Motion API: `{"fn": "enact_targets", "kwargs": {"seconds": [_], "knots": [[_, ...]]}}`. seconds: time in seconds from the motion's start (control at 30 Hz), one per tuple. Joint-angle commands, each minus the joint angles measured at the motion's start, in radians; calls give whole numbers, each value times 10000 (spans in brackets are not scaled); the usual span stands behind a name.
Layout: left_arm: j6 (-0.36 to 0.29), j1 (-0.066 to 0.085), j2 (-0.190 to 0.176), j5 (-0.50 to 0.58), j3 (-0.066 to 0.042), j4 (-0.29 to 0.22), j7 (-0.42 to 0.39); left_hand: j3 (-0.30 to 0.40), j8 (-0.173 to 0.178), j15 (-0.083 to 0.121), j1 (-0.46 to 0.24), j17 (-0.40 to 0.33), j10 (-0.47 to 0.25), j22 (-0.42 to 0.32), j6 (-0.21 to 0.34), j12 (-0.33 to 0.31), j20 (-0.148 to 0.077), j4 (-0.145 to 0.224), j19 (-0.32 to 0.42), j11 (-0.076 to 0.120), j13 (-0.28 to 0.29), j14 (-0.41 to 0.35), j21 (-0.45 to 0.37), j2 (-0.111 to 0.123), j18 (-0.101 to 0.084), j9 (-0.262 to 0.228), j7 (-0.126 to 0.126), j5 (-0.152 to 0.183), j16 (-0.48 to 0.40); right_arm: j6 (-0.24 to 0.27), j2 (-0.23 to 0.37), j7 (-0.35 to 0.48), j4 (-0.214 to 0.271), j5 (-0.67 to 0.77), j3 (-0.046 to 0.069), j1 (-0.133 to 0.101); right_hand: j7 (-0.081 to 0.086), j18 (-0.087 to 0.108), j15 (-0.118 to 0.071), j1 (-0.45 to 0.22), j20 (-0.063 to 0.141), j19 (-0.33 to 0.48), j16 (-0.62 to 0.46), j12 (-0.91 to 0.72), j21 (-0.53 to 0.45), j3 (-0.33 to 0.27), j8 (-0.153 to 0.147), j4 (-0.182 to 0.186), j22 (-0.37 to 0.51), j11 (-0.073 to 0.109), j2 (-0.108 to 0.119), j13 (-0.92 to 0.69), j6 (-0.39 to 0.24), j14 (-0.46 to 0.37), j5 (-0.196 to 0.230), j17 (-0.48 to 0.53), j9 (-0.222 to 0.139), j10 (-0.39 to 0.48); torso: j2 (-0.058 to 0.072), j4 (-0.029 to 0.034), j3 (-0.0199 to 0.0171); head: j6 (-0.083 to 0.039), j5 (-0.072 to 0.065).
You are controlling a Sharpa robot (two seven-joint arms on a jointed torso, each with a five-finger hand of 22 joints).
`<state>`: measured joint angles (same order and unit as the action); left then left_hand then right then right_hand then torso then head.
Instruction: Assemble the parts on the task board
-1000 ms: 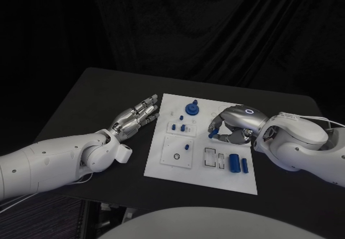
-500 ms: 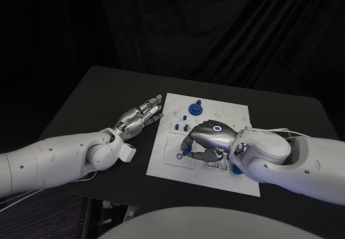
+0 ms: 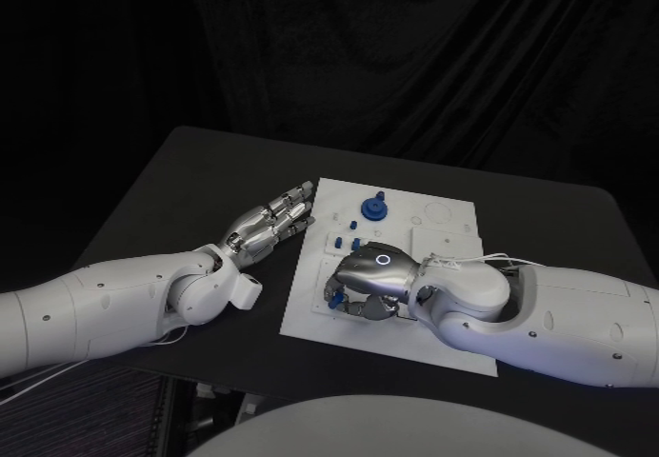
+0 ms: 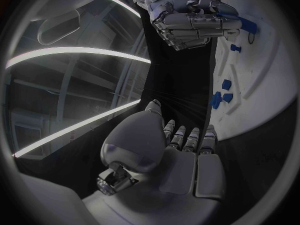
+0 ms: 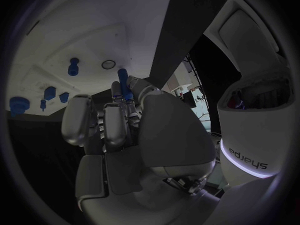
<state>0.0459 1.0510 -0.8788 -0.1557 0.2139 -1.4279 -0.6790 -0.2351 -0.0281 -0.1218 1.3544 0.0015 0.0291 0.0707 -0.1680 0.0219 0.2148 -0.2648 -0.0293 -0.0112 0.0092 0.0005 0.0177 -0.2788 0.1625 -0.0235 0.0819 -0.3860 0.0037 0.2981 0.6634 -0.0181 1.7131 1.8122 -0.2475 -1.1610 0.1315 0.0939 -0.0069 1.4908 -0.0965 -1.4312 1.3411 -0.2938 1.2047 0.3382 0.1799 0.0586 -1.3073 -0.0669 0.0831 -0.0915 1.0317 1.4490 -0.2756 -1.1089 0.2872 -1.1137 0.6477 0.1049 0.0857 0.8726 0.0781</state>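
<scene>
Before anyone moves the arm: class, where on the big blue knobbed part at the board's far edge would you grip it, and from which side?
Grip the narrow upright stem of the big blue part, coming from above. It stands upright on the task board, stem on a wider base, probably leaving fingers room to close around it.

Left robot hand [image 3: 269, 225] flat, palm facing sideways, fingers extended and slightly apart, holding nothing, left arm reaching forward, right arm bent across the front, right robot hand [image 3: 364, 284] curled, fingers pinching a small blue piece [image 5: 124, 80]
</scene>
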Motion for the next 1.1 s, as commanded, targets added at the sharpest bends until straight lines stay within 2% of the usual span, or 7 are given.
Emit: {"fn": "enact_targets", "kwargs": {"seconds": [0.03,0.17,0.37,0.53,1.1], "knots": [[154,-17,22,41,-9,-11,-870,23,40,-39,101,-15,-8,-3,15,1,58,30,-4,-97,13,-5,53,-17,66,-10,-46,-80,-37,-13,-104,108,-129,575,4,66,28,-177,-16,32,15,16,-33,53,-38,5,-34,-82,-1622,-28,90,-13,-73,-10,52,18,12,-65,-2,1,11,0,3],[164,-18,24,41,-9,-7,-866,23,40,-39,101,-15,-8,-3,15,1,58,30,-4,-97,13,-5,53,-17,66,-10,-46,-80,-37,34,-152,86,-193,680,4,96,26,-177,-17,43,14,17,-33,57,-36,11,-37,-94,-1623,-26,94,-17,-72,-11,66,16,20,-77,-5,-22,13,0,21],[187,-22,36,41,-10,15,-855,31,41,-42,121,-15,-10,0,21,0,58,44,-6,-103,13,-5,55,-19,63,-9,-48,-103,-37,207,-124,4,-223,818,5,112,15,-178,-25,73,14,18,-31,63,-21,30,-22,-136,-1628,-12,102,-43,-9,-13,106,2,72,-154,10,17,-3,0,3],[198,-25,39,41,-10,28,-847,38,42,-47,138,-15,-11,4,29,-1,59,58,-9,-107,12,-5,57,-20,60,-8,-50,-123,-37,228,-58,-43,-208,849,5,116,-16,-175,-38,73,21,26,-36,108,-26,38,39,-163,-1627,5,105,-63,145,-17,117,3,163,-188,9,-5,-1,0,46],[198,-38,26,41,-10,47,-815,54,42,-57,181,-15,-8,2,32,2,63,93,-11,-116,13,-5,57,-22,53,-8,-48,-171,-37,42,230,-234,-198,863,5,114,-20,-161,-37,73,24,58,-82,167,-95,42,56,-185,-1608,-3,122,-64,197,-46,107,81,214,-152,-8,-13,-8,0,103]]}}
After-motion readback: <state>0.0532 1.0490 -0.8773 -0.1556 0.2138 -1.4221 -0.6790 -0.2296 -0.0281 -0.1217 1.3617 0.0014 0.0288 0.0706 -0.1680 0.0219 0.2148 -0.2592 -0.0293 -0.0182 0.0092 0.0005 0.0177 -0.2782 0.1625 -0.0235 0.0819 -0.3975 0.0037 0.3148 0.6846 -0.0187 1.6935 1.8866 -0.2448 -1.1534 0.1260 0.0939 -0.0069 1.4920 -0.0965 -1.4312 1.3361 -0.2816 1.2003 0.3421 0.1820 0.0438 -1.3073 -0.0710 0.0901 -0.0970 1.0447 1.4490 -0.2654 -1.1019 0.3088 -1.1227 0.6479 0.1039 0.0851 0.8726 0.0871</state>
